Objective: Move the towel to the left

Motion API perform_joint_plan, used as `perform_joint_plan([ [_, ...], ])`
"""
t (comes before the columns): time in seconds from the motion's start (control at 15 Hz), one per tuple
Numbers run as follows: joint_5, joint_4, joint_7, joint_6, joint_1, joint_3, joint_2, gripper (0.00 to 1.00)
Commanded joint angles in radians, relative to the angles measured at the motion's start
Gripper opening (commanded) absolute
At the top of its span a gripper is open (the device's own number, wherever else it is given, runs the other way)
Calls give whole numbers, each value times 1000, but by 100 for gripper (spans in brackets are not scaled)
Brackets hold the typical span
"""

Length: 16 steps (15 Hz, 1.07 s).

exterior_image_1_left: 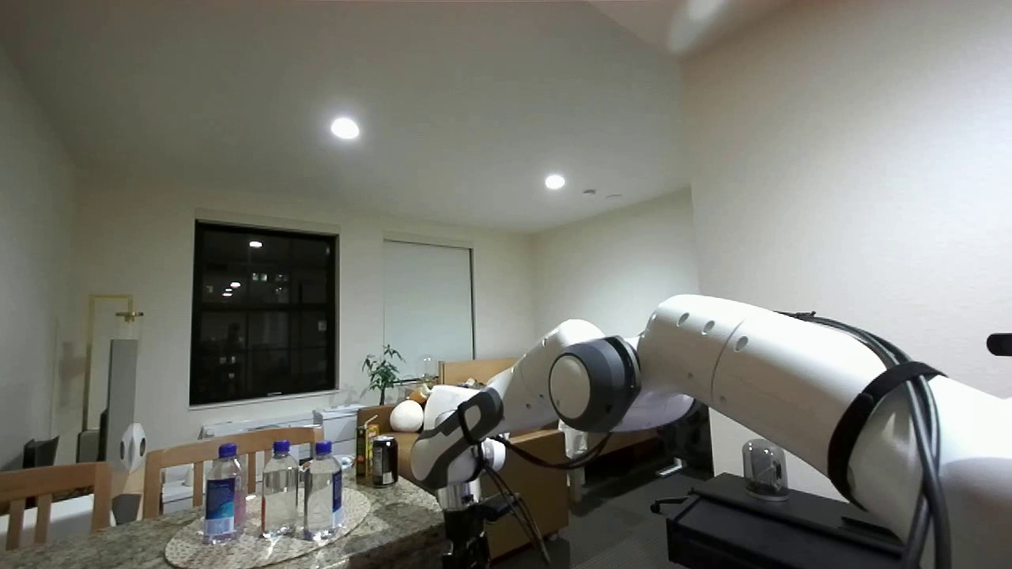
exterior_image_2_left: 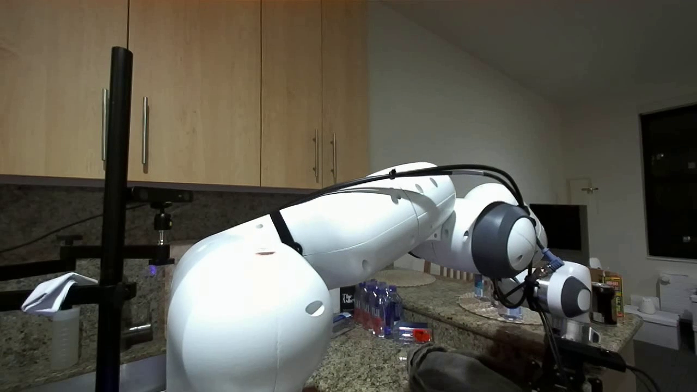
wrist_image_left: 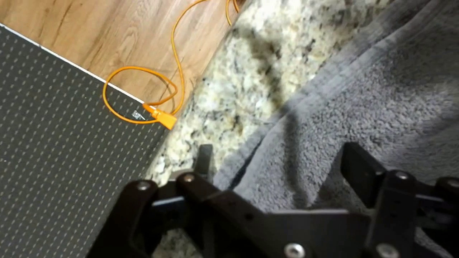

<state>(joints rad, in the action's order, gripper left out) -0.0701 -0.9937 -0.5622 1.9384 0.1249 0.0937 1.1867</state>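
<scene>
The towel is grey and fluffy and lies on a granite counter (wrist_image_left: pixel 222 96). In the wrist view the towel (wrist_image_left: pixel 358 118) fills the right side, with its folded edge running diagonally. In an exterior view part of the grey towel (exterior_image_2_left: pixel 457 373) shows at the bottom edge, beside the arm. My gripper (wrist_image_left: pixel 279 157) is open, with fingers wide apart. The left finger is over bare granite by the towel's edge, and the right finger is over the towel. I cannot tell whether they touch it. The gripper also shows at the bottom of both exterior views (exterior_image_1_left: pixel 466 537) (exterior_image_2_left: pixel 569 367), fingertips cut off.
The counter edge drops to a wood floor (wrist_image_left: pixel 125 32) and dark carpet (wrist_image_left: pixel 64 150), with an orange cable (wrist_image_left: pixel 165 118) beside it. Bottles (exterior_image_1_left: pixel 277 490) stand on a round mat (exterior_image_1_left: pixel 186 545), near a dark can (exterior_image_1_left: pixel 385 461). More bottles (exterior_image_2_left: pixel 377 307) stand behind the arm.
</scene>
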Motion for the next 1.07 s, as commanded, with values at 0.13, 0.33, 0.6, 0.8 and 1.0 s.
perform_joint_plan([
  [0.13, 32, 80, -58, -113, 15, 23, 42, 47],
  [0.33, 34, 82, -56, -128, 16, 38, 37, 28],
  [0.6, 42, 61, -33, -123, 14, 49, 26, 8],
  [0.8, 50, 54, -22, -125, 9, 58, 25, 3],
  [1.0, 54, 38, -19, -119, 12, 69, 15, 7],
])
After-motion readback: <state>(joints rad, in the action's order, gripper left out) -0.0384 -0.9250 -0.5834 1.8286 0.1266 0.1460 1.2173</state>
